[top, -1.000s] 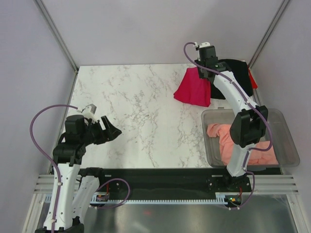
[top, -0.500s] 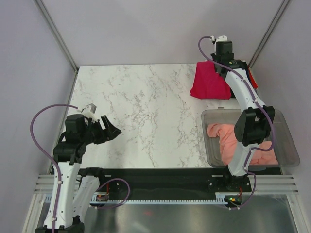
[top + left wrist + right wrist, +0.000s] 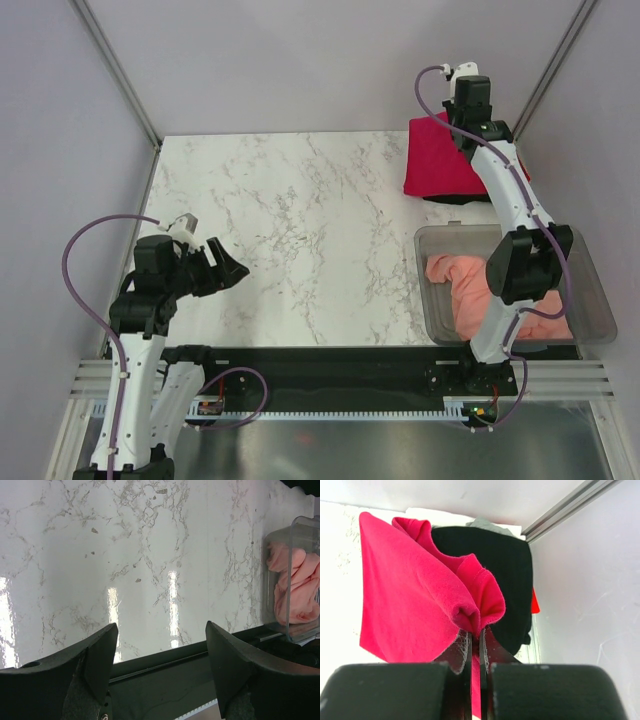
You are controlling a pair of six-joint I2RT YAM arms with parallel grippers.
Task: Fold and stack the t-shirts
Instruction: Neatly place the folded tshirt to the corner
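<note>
I see the crimson t-shirt (image 3: 437, 160) bunched above the black t-shirt (image 3: 507, 575) (far right corner); the salmon-pink t-shirt (image 3: 462, 285) lies crumpled in the bin (image 3: 596, 300)

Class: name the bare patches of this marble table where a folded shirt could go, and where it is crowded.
Free: the table's middle and far-left, between the left fingers near-side and the crimson shirt at right. Crowded: the right side, crimson shirt held over the black shirt, then the clear bin with the salmon shirt nearer.
</note>
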